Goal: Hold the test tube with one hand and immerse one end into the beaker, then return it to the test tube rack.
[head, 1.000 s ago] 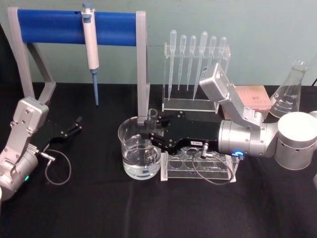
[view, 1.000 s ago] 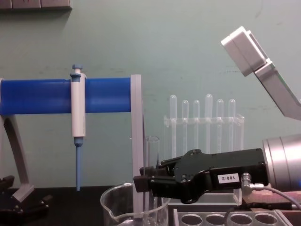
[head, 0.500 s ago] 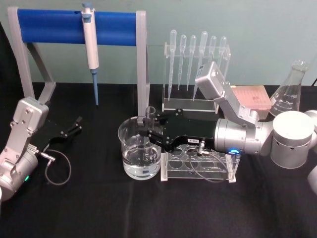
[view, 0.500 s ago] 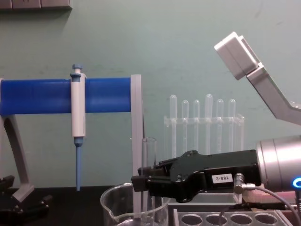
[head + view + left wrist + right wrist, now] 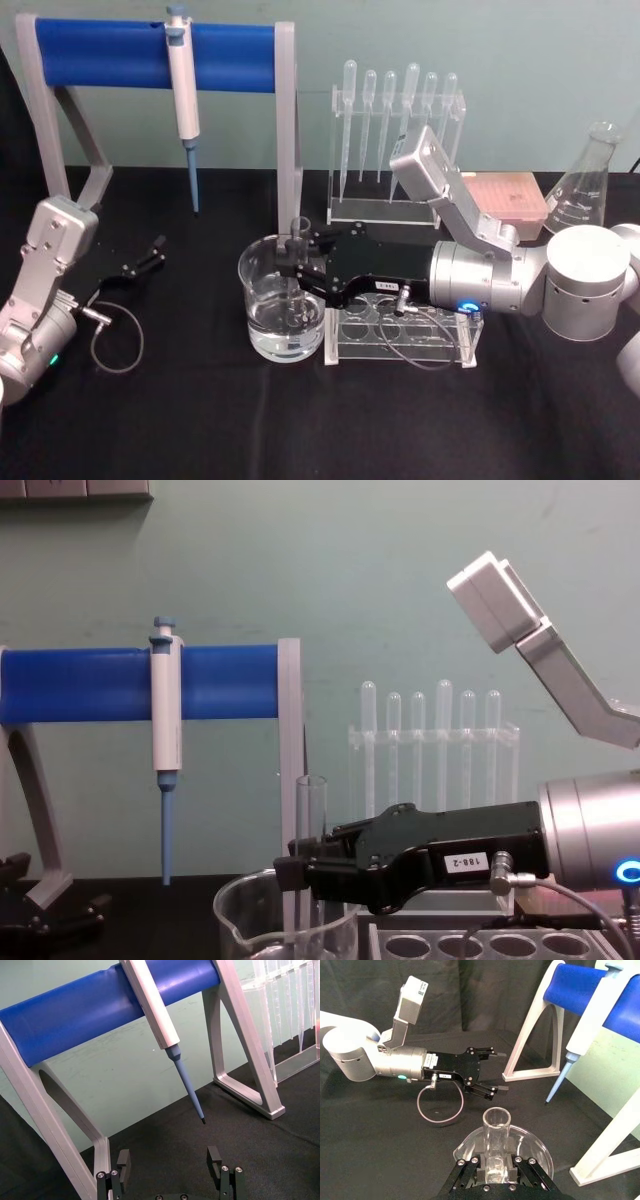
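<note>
Glass, clear and colourless, makes up the test tube (image 5: 298, 228): straight-walled, finger-slim, with an open rimmed top. It stands upright inside the beaker (image 5: 246, 272), near the middle, a little toward the test tube rack (image 5: 402, 332). The right gripper (image 5: 292, 262) reaches in from the right, level over the rack, its black fingers clamped on the tube well below the rim.

From the chest view the tube (image 5: 311, 805) rises straight above the right gripper (image 5: 290, 872), the rim standing clear of it, with the beaker (image 5: 238, 912) below. The head view shows what lies lower: water (image 5: 285, 328) fills the beaker's bottom part, and the tube's lower end seems to reach into it. The right wrist view looks down the tube's open mouth (image 5: 496, 1119), with the beaker's spouted rim (image 5: 536, 1146) around it.

The left gripper (image 5: 150, 256) sits low on the black table (image 5: 200, 420) at the left, its fingers (image 5: 491, 1051) spread apart, holding nothing. Behind, a clear stand holds plastic pipettes (image 5: 395, 105), and a pipettor (image 5: 182, 80) hangs on a blue bar.
</note>
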Available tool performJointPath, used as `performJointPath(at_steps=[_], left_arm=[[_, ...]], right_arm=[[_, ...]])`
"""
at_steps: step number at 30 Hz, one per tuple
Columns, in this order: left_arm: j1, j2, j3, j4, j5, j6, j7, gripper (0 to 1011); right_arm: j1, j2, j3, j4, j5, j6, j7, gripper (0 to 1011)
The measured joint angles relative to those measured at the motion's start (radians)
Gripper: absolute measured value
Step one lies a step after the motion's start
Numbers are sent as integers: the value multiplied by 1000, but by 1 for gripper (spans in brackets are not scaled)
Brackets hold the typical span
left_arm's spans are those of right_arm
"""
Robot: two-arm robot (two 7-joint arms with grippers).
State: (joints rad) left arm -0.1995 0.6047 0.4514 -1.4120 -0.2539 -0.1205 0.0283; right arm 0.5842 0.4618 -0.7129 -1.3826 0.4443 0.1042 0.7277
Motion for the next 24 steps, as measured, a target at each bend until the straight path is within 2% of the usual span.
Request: performJointPath(at_steps=[24], left_arm=[[0, 0, 0, 0, 0, 0, 0, 1000]], right_arm=[[2, 0, -1, 1, 1, -2, 0, 224]])
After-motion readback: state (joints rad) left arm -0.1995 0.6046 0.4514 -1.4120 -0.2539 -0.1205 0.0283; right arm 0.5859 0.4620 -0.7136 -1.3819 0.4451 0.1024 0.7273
